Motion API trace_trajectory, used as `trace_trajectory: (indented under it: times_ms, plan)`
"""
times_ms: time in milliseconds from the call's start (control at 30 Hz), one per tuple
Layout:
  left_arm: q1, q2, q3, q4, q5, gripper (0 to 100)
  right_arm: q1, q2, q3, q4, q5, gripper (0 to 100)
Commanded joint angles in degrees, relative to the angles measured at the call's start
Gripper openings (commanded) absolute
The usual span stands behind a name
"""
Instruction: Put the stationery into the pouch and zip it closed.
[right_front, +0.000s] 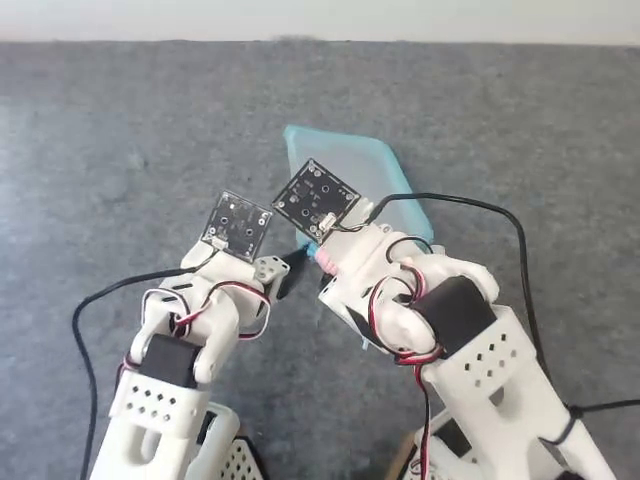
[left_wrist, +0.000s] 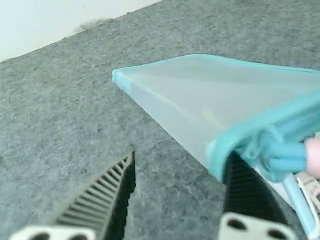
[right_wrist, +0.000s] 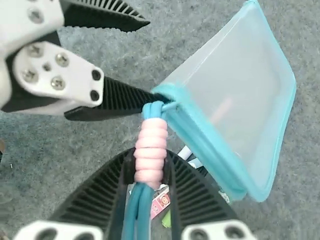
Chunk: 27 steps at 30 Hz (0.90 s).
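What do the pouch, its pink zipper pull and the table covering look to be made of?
Pouch: soft, frosted translucent plastic, teal-edged; a pink streak shows faintly on it.
Pink zipper pull: seemingly matte rubbery or wound-cord ribs on a teal cord.
Table covering: grey felt-like fabric, fuzzy and mottled.

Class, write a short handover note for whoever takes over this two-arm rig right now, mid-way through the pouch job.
Left gripper: open, one finger at the zipper-end corner of the pouch.
Right gripper: shut on the pink zipper pull at that same corner.
The pouch lies on the grey mat ahead of both arms; a faint pink streak shows on its wall.
Done: no stationery appears to be inside yet.
Left: I cannot tell whether the zip is shut. Check it, open the pouch, put the stationery in, then zip it closed.
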Motion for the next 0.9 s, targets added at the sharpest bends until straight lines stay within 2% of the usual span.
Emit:
trace_trajectory:
  times_ms: [0,267,467,633,867]
  plan:
    - [0.3,0.6,-0.4,-1.8,1.8,18,-0.7,-2.7,0.2,0.2,1.2,0.6]
    - [-0.3,0.6,2.6,-5.7,1.7,10,-0.4,-2.7,5.5,0.0,4.1,0.6]
    - [-2.5,0.5,2.9,-5.5,2.1,10,0.0,-2.5,6.9,0.0,4.1,0.6]
    - [-8.1,0.6,2.9,-5.6,2.1,9,6.5,-2.2,6.9,0.0,5.1,0.6]
    - [-9.1,0.6,4.7,-5.5,2.1,9,14.5,-2.1,6.9,0.0,6.5,0.6]
